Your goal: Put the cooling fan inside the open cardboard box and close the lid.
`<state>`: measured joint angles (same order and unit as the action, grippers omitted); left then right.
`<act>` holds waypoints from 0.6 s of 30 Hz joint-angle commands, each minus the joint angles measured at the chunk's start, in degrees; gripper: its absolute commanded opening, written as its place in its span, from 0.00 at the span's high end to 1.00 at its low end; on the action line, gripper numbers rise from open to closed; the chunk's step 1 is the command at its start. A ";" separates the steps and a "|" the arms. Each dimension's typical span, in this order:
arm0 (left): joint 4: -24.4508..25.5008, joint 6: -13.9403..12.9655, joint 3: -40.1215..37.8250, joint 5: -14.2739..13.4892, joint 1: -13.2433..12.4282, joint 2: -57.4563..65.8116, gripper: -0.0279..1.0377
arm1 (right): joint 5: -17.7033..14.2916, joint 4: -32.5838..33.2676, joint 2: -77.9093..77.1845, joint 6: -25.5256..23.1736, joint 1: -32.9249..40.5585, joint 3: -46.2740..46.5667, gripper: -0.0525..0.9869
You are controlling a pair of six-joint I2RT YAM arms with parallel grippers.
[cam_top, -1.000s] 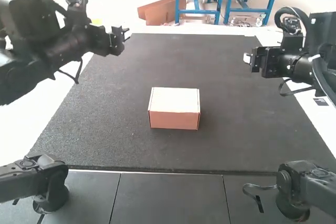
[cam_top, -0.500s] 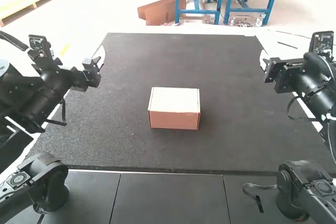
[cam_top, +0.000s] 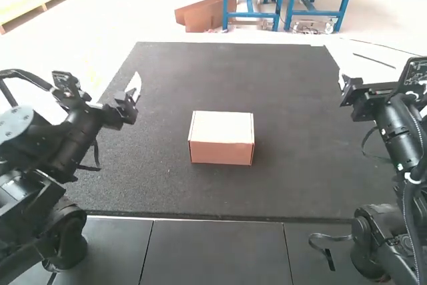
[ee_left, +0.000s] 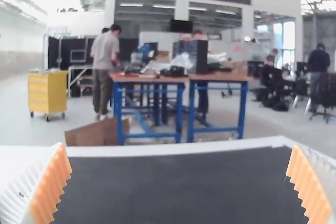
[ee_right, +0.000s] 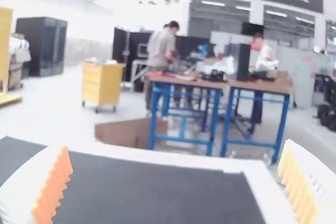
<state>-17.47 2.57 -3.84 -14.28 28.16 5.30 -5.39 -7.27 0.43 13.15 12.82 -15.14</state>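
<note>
High view: cardboard box (cam_top: 221, 138) stands upright near the middle of the black mat (cam_top: 287, 85) on the tabletop, square to the camera
Box lid: lies flat and shut; top face pale, front face brown; contents hidden
Left gripper (cam_top: 129, 101): above the mat's left edge, well apart from the box, holding nothing
Left jaws: apart; the left wrist view has the 2 ribbed white fingers (ee_left: 21, 195) with orange pads (ee_left: 310, 192) at opposite sides, bare mat between them, the mat's far edge ahead
Right gripper (cam_top: 349, 91): above the mat's right edge, well apart from the box, holding nothing
Right jaws: apart; the right wrist view has 1 orange pad (ee_right: 50, 187) at one side and the other finger (ee_right: 310, 182) at the opposite side, bare mat between
Arms: left arm (cam_top: 47, 145) at the mat's left, right arm (cam_top: 400, 138) at its right; the box sits between the 2 grippers, touching neither
</note>
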 commanded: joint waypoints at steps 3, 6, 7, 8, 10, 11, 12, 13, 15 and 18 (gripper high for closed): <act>6.22 0.07 3.92 2.24 0.14 -5.65 0.06 | 0.03 -2.31 -0.34 2.85 -1.22 5.20 0.08; 11.32 5.17 3.92 2.33 -0.13 -5.30 0.06 | 0.03 -5.04 -0.43 2.76 -1.31 9.77 0.08; 11.85 6.22 3.92 2.24 -0.48 -5.39 0.06 | -0.06 -5.04 -0.43 2.67 -1.22 11.01 0.08; 12.46 7.01 3.92 2.24 -0.92 -5.39 0.06 | -0.33 -5.13 -0.43 2.59 -1.22 12.15 0.08; 12.99 7.45 3.84 1.54 -2.85 -5.39 0.06 | -2.17 -5.65 -0.43 1.44 -1.22 14.17 0.08; 13.08 7.72 3.92 1.54 -4.34 -5.39 0.06 | -2.52 -6.62 -0.51 0.74 -1.22 14.96 0.08; 13.43 7.89 3.92 1.54 -6.10 -5.39 0.06 | -2.61 -5.65 -0.43 -0.05 -1.31 15.05 0.08; 14.13 8.51 3.92 1.63 -7.95 -5.39 0.06 | -2.70 -3.81 -0.43 -0.93 -1.31 15.05 0.08; 14.93 8.86 3.92 1.63 -12.43 -5.39 0.06 | -2.70 -0.99 -0.51 -2.69 -1.39 15.05 0.08; 15.98 8.51 3.92 2.15 -18.93 -5.30 0.06 | -2.70 1.82 -0.51 -3.83 -1.48 15.05 0.08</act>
<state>-1.39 10.04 -0.32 -12.43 13.58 0.58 -7.03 -5.91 0.36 11.97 12.40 -0.19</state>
